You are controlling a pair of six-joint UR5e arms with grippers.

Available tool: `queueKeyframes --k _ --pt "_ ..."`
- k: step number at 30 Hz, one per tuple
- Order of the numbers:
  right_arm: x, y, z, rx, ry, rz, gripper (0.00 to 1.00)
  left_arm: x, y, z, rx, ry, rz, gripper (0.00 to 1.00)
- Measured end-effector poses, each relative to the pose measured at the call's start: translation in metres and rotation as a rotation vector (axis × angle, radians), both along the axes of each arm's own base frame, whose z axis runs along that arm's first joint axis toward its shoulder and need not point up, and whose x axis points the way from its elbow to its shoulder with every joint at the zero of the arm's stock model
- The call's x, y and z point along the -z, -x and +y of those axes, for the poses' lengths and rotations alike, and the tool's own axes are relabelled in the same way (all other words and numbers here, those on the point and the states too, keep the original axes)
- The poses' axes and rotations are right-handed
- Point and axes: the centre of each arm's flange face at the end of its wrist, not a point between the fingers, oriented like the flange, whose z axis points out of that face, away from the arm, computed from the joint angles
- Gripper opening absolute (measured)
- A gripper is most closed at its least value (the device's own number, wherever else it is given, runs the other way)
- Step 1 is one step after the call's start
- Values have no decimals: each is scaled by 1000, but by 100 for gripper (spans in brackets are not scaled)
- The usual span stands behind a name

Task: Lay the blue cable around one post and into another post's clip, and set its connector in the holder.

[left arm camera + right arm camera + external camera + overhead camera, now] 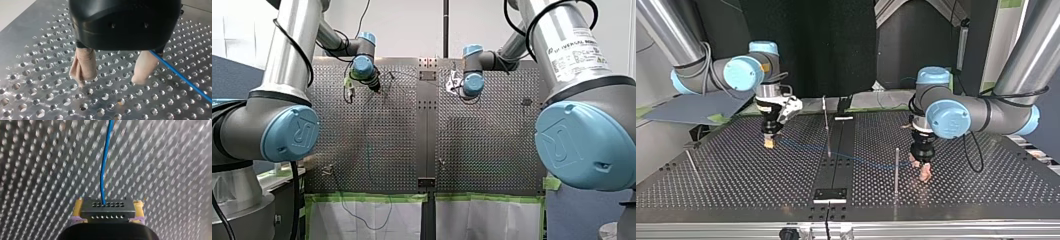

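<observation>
Connector being gripped by right gripper's fingers, blue cable being stretched across surface, left gripper's fingers being held apart, empty

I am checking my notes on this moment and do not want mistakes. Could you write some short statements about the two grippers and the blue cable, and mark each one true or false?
1. My right gripper holds the black connector between its yellow pads. True.
2. My left gripper is shut on the blue cable. False: its fingers stand open with nothing between them; the cable runs beside one finger, outside the gap.
3. The blue cable comes out of the connector and runs ahead of my right gripper over the perforated table. True.
4. The connector lies loose on the table. False: it is clamped in my right gripper.
</observation>
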Motion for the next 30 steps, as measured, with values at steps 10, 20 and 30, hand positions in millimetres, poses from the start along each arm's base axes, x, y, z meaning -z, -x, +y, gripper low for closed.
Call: queueKeyframes --k 10,20,30 --pt "80 34 -15 112 -58 25 0 0 2 -5 11 7 0 100" --pt "182 64 -12 159 -148 78 0 0 3 -8 13 7 0 100" --pt "265 102 0 203 -228 135 0 0 3 -8 12 6 0 100"
